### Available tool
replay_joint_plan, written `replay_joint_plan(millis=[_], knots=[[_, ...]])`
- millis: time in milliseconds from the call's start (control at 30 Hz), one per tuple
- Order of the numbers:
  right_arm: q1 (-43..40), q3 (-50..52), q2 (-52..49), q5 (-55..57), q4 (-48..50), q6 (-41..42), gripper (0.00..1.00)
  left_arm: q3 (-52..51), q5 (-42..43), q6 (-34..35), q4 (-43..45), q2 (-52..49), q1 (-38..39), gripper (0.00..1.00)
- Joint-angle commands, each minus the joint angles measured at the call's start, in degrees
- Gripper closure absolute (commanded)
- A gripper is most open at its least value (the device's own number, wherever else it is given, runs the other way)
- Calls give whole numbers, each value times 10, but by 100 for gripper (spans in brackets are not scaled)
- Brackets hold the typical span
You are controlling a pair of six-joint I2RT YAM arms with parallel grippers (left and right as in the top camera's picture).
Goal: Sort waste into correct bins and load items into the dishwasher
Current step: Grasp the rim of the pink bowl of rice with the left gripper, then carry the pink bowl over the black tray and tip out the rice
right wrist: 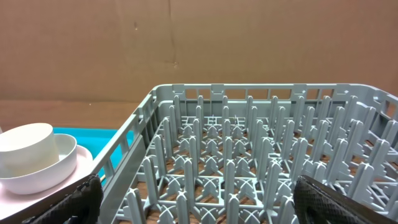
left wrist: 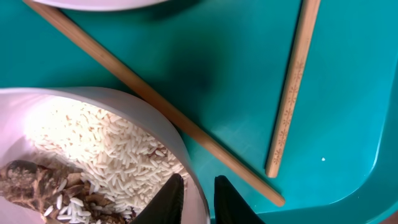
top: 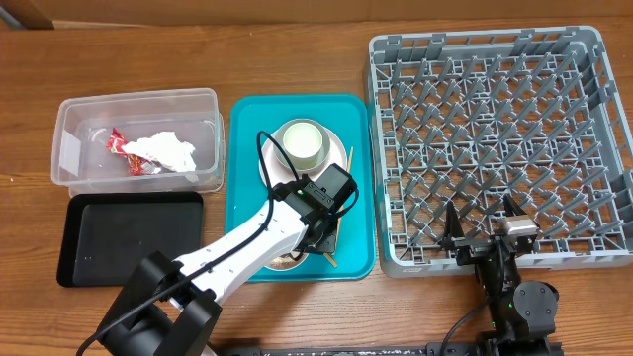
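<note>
1. The bowl (left wrist: pixel 163 127) of white rice grains (left wrist: pixel 106 155) and brown scraps sits at the near end of the teal tray (top: pixel 247 148). Its rim is between the nearly closed fingers of the left gripper (left wrist: pixel 198 180), one inside and one outside.
2. Two chopsticks (left wrist: pixel 292 93) lie loose on the tray beside it; the white cup (right wrist: pixel 25 146) stands in a bowl on the pink plate (right wrist: pixel 65 163) farther back.
3. The crumpled tissue (top: pixel 166 148) and red wrapper (top: pixel 124 148) are already in the clear tub (top: pixel 69 148); the black tray (top: pixel 129 237) beside it holds nothing.
4. The grey dish rack (top: pixel 495 40) is unloaded; the right gripper (top: pixel 483 213) hovers wide open and empty at its near edge.
5. On this showing, dry waste is sorted; the food scraps and every dish are yet to be dealt with.
</note>
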State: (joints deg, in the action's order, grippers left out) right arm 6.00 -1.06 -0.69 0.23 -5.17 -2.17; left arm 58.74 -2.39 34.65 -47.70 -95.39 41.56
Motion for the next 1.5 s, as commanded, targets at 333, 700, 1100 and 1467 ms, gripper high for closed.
replay_joint_plan(millis=[333, 700, 1100, 1467], knots=[[-2, 6, 5, 1, 3, -2, 0, -5, -12, 7, 8, 2, 2, 88], [-2, 6, 5, 1, 3, -2, 0, 20, -16, 6, -4, 6, -1, 96], [-2, 6, 5, 1, 3, -2, 0, 174, -102, -18, -204, 43, -42, 96], [-2, 6, 5, 1, 3, -2, 0, 194, 9, -109, -232, 80, -227, 96]])
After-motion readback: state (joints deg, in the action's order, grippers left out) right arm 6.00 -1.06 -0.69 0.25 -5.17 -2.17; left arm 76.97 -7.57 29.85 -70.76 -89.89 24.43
